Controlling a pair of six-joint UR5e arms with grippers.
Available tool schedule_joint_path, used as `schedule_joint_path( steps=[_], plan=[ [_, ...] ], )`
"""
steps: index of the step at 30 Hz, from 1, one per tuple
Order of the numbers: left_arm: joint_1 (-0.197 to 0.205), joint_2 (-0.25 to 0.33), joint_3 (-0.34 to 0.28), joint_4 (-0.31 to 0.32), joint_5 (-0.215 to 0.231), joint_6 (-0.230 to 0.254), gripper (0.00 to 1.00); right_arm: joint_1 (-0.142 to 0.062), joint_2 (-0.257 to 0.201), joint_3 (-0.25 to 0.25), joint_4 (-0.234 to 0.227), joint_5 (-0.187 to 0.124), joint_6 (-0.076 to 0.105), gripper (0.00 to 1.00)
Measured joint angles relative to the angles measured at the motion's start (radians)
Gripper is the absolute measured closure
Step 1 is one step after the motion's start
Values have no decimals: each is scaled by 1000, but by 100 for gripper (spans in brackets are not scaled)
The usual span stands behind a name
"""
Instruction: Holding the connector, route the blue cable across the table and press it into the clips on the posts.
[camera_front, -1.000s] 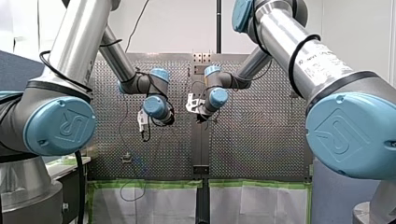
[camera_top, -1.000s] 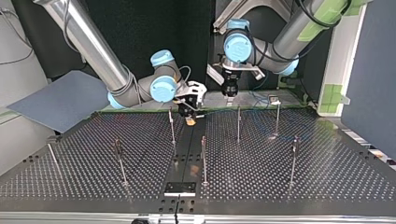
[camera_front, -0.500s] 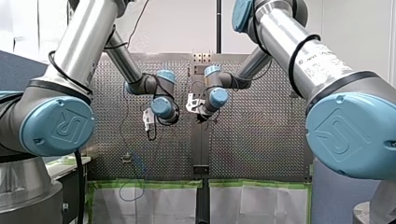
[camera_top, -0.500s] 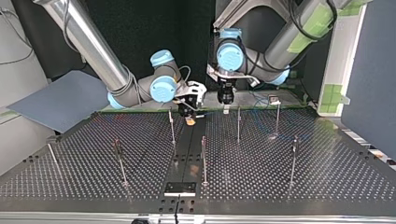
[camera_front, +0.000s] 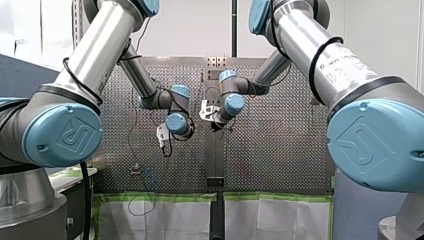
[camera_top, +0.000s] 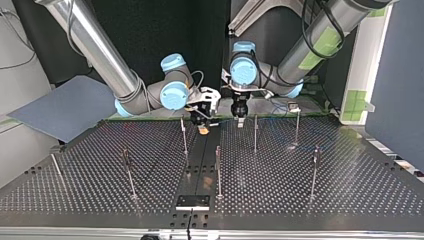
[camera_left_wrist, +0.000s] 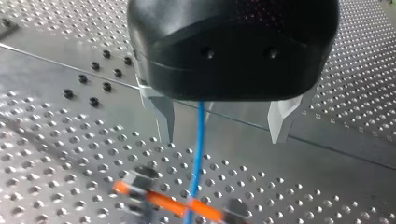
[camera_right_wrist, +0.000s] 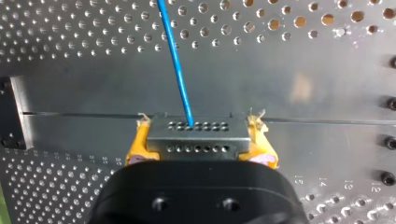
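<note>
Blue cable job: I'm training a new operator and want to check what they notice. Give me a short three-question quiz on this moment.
1. True or false: my left gripper is clamped on the blue cable.
2. What does my right gripper hold? A) a post B) the connector C) nothing
3. Fill in: the pads gripping the connector are ___.
Key: 1 false, it stands open with the cable passing between its fingers; 2 B; 3 yellow.
</note>
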Motion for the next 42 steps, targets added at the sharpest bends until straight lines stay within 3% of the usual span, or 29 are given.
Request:
schedule_joint_path(
  steps=[10, 11, 12, 13, 14, 15, 16, 17, 18, 19, 20, 31, 33, 34, 36, 37, 39, 42],
  plan=[
    [-2, -55, 82, -2, -20, -14, 0, -1, 0, 0, 0, 0, 0, 100],
    [-2, -56, 89, -7, -24, -14, 5, -1, 0, 0, 0, 0, 0, 100],
    [-2, -56, 93, -12, -28, -14, 20, -2, 0, 0, 0, 0, 0, 100],
    [-3, -57, 96, -16, -33, -14, 20, -2, 0, 0, 0, 0, 0, 100],
    [-4, -57, 99, -21, -41, -14, 42, -2, 0, -1, 0, 0, 0, 100],
    [-4, -57, 100, -25, -48, -13, 58, -3, 0, -1, 0, 0, 0, 100],
    [-5, -57, 101, -28, -55, -13, 58, -3, 0, -1, 0, 0, 0, 100],
    [-7, -57, 101, -31, -64, -12, 81, -3, 0, -1, 0, 0, 0, 100],
    [-7, -57, 101, -33, -70, -11, 93, -3, 0, -1, 0, 0, 0, 100],
    [-8, -57, 102, -34, -77, -11, 93, -3, 0, -2, 0, 0, 0, 100],
    [-9, -57, 102, -35, -86, -12, 100, -3, 0, -2, 1, -1, 0, 100],
    [-17, -53, 102, -81, -99, -6, 100, -8, -2, -3, 9, -1, 0, 100],
    [-19, -51, 102, -91, -98, -4, 89, -8, -3, -3, 9, -1, 0, 100],
    [-20, -50, 102, -94, -97, -4, 89, -9, -3, -3, 9, -1, 1, 100],
    [-23, -49, 102, -99, -94, -4, 62, -9, -3, -3, 9, -1, 1, 100],
    [-23, -49, 102, -100, -91, -4, 62, -9, -3, -3, 9, -1, 1, 100],
    [-24, -48, 102, -102, -78, -5, 37, -10, -3, -2, 9, -1, 1, 100],
    [-24, -48, 102, -104, -62, -7, 40, -11, -3, -1, 9, 0, 2, 100]
  ],
)
